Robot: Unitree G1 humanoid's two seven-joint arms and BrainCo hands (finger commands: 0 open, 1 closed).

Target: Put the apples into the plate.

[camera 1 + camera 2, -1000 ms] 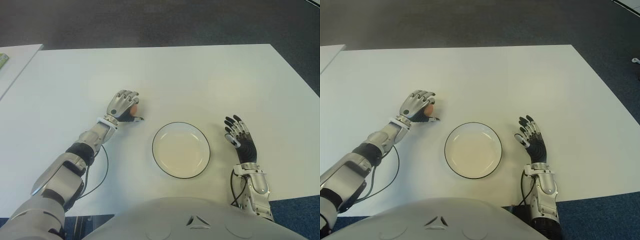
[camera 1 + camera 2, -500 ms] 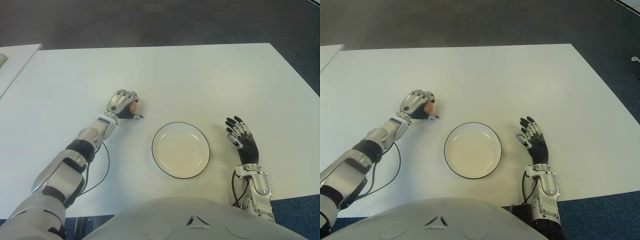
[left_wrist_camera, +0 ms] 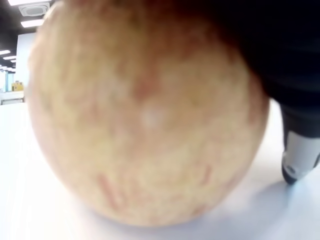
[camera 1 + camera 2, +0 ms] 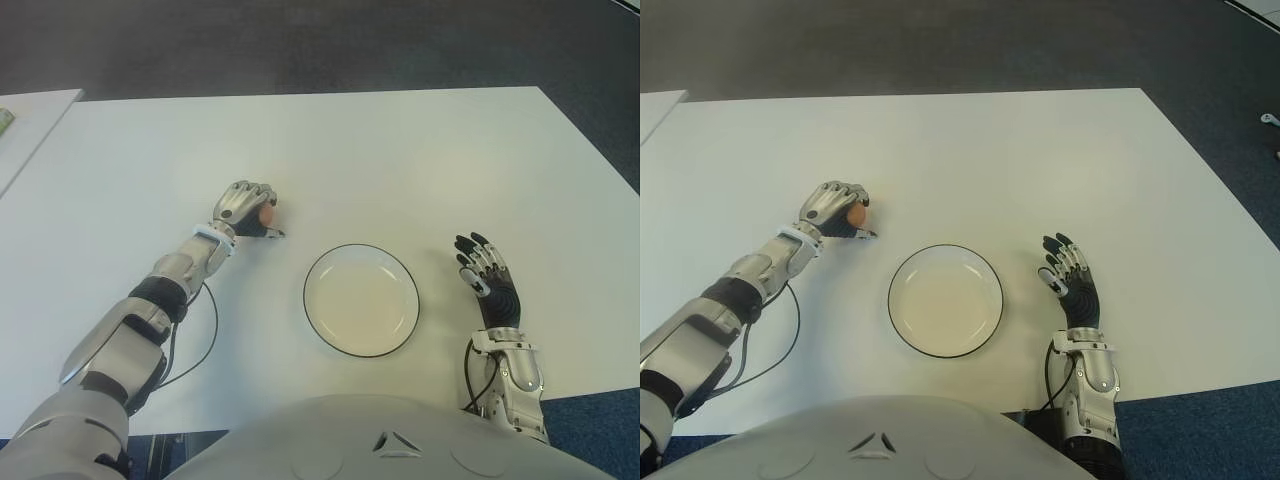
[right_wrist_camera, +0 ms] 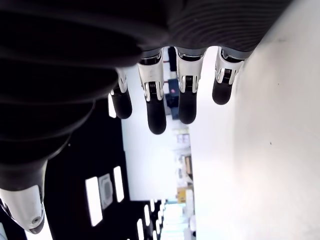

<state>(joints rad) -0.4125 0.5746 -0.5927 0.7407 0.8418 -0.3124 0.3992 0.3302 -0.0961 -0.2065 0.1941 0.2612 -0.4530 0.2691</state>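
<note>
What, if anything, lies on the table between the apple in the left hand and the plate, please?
Nothing visible does. The left hand is closed on the apple, and only bare table separates it from the empty plate. The right hand shows open, right of the plate.

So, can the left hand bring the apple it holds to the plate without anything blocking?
Probably yes. The left hand is shut on the apple, and only bare table lies between it and the empty plate. The right hand is open on the plate's far side.
</note>
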